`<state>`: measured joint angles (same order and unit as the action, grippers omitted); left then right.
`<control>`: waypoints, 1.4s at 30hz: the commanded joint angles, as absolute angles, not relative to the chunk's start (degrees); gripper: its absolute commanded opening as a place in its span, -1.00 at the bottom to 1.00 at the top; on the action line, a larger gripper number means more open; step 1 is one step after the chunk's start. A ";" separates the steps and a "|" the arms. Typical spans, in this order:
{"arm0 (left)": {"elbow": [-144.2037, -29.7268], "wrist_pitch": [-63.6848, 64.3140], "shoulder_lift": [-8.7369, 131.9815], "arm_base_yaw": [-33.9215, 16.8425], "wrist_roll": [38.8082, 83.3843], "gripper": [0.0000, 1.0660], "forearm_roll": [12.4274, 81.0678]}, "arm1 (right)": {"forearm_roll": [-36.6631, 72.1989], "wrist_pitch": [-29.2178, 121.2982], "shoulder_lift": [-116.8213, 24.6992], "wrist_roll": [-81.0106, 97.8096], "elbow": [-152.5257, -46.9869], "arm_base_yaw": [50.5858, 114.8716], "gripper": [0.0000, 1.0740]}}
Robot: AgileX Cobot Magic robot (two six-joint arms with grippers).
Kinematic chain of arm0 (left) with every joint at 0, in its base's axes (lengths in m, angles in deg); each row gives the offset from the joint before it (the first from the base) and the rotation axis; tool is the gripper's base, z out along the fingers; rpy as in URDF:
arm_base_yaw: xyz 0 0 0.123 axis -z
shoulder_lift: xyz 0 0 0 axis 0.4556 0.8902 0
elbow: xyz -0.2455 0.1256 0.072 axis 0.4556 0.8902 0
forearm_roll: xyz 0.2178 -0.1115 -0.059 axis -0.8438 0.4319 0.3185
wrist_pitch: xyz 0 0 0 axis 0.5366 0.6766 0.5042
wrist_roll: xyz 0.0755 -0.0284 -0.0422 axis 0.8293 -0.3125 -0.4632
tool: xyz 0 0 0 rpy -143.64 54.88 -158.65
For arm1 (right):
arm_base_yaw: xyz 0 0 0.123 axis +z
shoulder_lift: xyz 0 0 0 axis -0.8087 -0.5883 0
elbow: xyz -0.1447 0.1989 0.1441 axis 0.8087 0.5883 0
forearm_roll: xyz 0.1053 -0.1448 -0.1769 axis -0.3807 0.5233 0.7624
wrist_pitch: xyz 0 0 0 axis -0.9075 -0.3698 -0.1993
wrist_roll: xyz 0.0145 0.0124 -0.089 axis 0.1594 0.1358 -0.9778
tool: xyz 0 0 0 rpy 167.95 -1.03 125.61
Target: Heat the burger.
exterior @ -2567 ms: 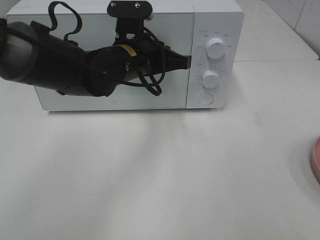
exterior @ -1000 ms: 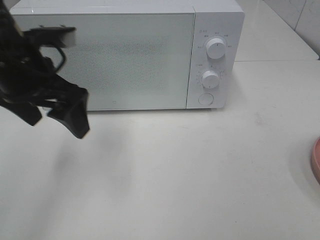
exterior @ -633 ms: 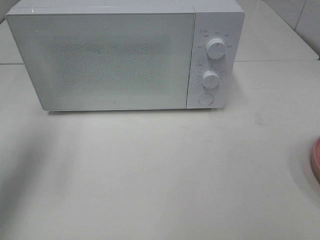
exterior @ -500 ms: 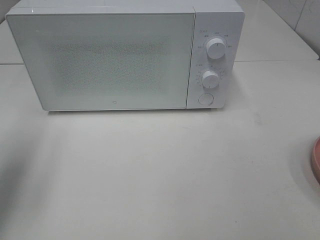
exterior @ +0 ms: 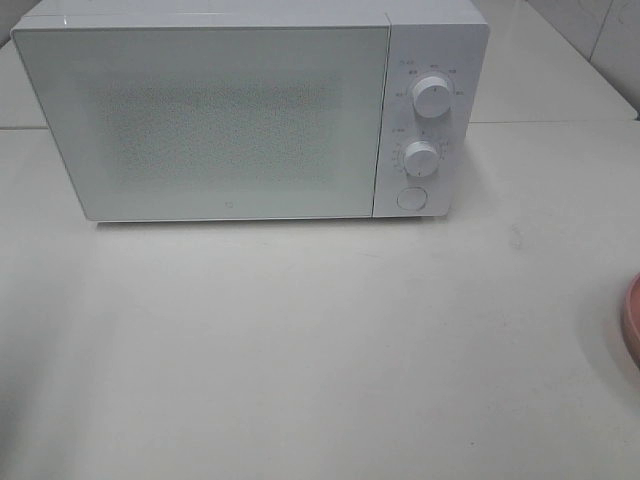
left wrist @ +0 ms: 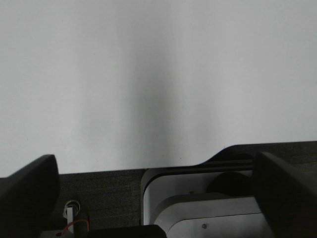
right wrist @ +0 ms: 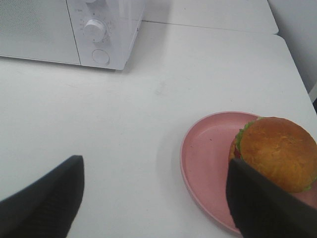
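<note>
Burger (right wrist: 279, 152) is seen on the pink plate (right wrist: 208, 148), on the tabletop (exterior: 320, 340) right of the closed microwave (exterior: 200, 120). Both tools, left (left wrist: 153, 193) and right (right wrist: 153, 198), are spread wide, nothing held.

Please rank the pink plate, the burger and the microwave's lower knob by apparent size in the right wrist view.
1. Pink plate, partly cut off by the frame.
2. Burger.
3. Lower knob, though it sits much farther from the camera, so its true size is unsure.

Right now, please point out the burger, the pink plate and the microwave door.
burger (right wrist: 280, 151), right wrist view, top of bun.
pink plate (right wrist: 205, 148), right wrist view, bare inner surface.
microwave door (exterior: 215, 120), exterior high view, door centre.
</note>
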<state>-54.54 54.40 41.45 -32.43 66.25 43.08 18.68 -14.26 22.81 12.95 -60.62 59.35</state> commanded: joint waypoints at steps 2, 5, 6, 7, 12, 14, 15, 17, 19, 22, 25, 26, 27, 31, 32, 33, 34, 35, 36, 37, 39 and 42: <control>-49.84 53.14 35.50 -32.60 66.48 0.84 42.79 | 18.63 -14.26 24.30 12.95 -60.57 58.89 0.42; -46.80 51.77 31.08 -32.60 66.48 0.84 42.79 | 18.63 -14.26 24.30 12.95 -60.57 58.89 0.42; -46.74 51.14 27.93 -32.60 66.20 0.84 42.62 | 18.63 -14.26 24.30 12.95 -60.57 58.89 0.42; -46.74 51.14 27.93 -32.60 66.20 0.84 42.62 | 18.63 -14.26 24.30 12.95 -60.57 58.89 0.42; -46.74 51.14 22.32 -32.60 66.20 0.84 42.57 | 18.63 -14.26 24.30 12.95 -60.57 58.89 0.42; -46.74 51.14 17.85 -32.60 66.20 0.84 42.57 | 18.63 -14.26 24.30 12.95 -60.57 58.89 0.42; -46.74 51.14 17.85 -32.60 66.20 0.84 42.57 | 18.63 -14.26 24.30 12.95 -60.57 58.89 0.42; -46.74 51.08 11.14 -32.60 66.20 0.84 42.79 | 18.63 -14.26 24.30 12.95 -60.57 58.89 0.42; -46.74 51.08 9.71 -32.60 66.20 0.84 43.14 | 18.63 -14.26 24.30 12.95 -60.57 58.89 0.42; -46.74 51.02 4.90 -32.60 66.20 0.84 43.94 | 18.63 -14.26 24.30 12.95 -60.57 58.89 0.42; -46.74 51.02 0.20 -32.60 66.20 0.84 44.57 | 18.63 -14.26 24.30 12.95 -60.57 58.89 0.42; -46.74 51.02 -2.26 -32.60 66.20 0.84 44.63 | 18.63 -14.26 24.30 12.95 -60.57 58.89 0.42; -46.74 51.02 -2.26 -32.60 66.20 0.84 44.63 | 18.63 -14.26 24.30 12.95 -60.57 58.89 0.42; -46.74 50.91 -8.51 -32.60 66.20 0.84 44.80 | 18.63 -14.26 24.30 12.95 -60.57 58.89 0.42; -46.74 50.91 -8.51 -32.60 66.20 0.84 44.80 | 18.63 -14.26 24.30 12.95 -60.57 58.89 0.42; -46.74 50.91 -8.79 -32.60 66.20 0.84 44.74 | 18.63 -14.26 24.30 12.95 -60.57 58.89 0.42; -46.69 50.91 -8.28 -32.60 66.20 0.84 44.86 | 18.63 -14.26 24.30 12.95 -60.57 58.89 0.42; -46.69 50.91 -8.28 -32.60 66.20 0.84 44.86 | 18.63 -14.26 24.30 12.95 -60.57 58.89 0.42; -46.63 50.96 -8.28 -32.60 66.20 0.84 44.86 | 18.63 -14.26 24.24 12.95 -60.57 58.89 0.42; -46.63 50.96 -8.51 -32.60 66.20 0.84 44.86 | 18.63 -14.26 24.24 12.95 -60.57 58.89 0.42; -46.63 51.02 -8.51 -32.60 66.20 0.84 44.86 | 18.63 -14.26 24.24 12.95 -60.57 58.89 0.42; -46.63 51.02 -8.51 -32.60 66.20 0.84 44.80 | 18.63 -14.26 24.24 12.95 -60.57 58.89 0.42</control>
<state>-46.74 51.71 -7.13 -32.43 66.25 44.40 18.68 -14.26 22.81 12.95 -60.62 59.35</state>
